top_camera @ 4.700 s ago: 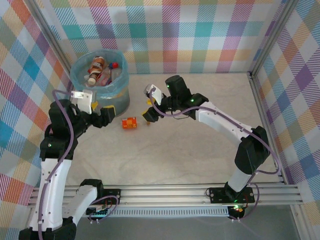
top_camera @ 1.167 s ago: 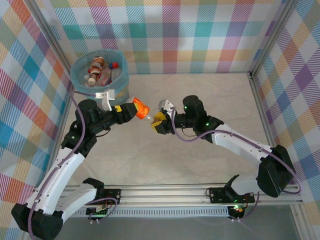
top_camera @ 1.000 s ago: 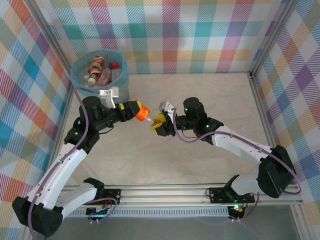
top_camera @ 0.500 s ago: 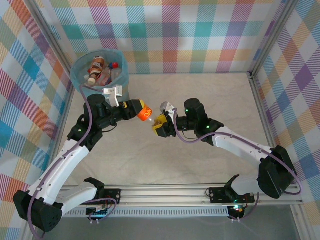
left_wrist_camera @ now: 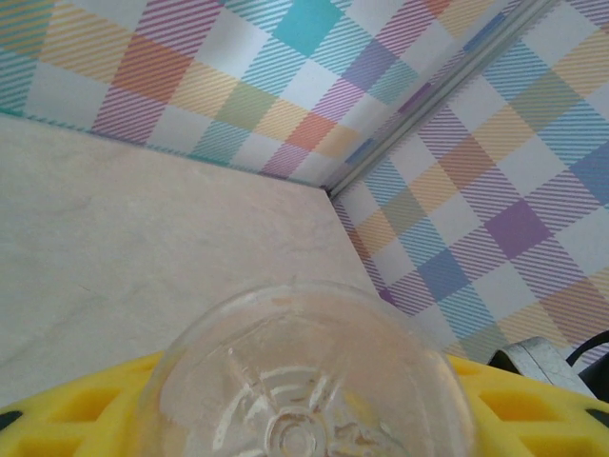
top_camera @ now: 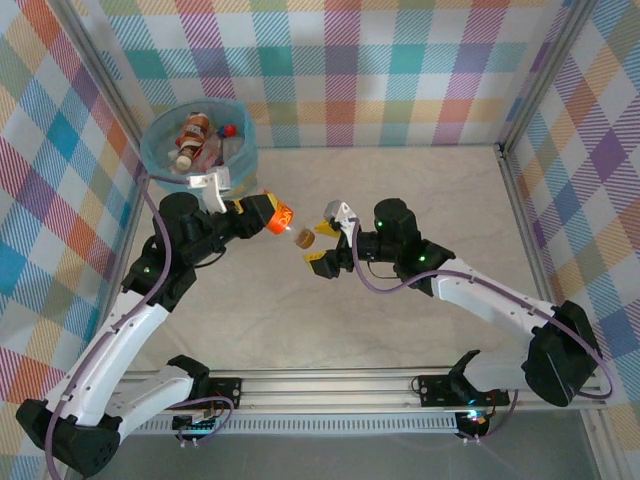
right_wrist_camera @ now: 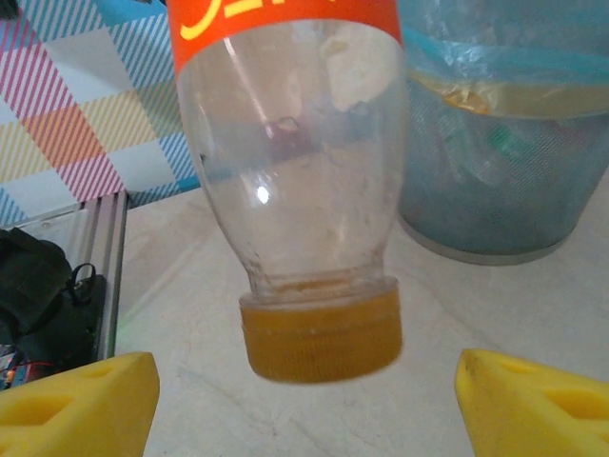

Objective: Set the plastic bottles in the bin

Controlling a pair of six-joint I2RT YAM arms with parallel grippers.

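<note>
Seen from above, the left gripper [top_camera: 255,213] pinches an orange-labelled bottle [top_camera: 276,216] and holds it off the table [top_camera: 400,190], just in front of the bin [top_camera: 243,150]. The bottle's cap [top_camera: 306,239] points toward the right gripper [top_camera: 322,246], whose jaws are spread, with the cap close to the gap between them. The bin stands in the far left corner, and several other bottles [top_camera: 192,135] lie inside it.

From the left wrist, the clear base of the bottle [left_wrist_camera: 304,381] sits between the yellow fingers [left_wrist_camera: 533,409], which press on it from both sides. Pale table [left_wrist_camera: 143,238] and checked walls lie beyond.

From the right wrist, the bottle [right_wrist_camera: 295,171] hangs cap down, its orange label at the top and its brownish-orange cap [right_wrist_camera: 319,333] above the table [right_wrist_camera: 190,286]. The two yellow fingertips [right_wrist_camera: 76,400] stand wide apart at the lower corners, clear of the bottle. The bin [right_wrist_camera: 504,171], lined with a blue bag, is behind on the right.
</note>
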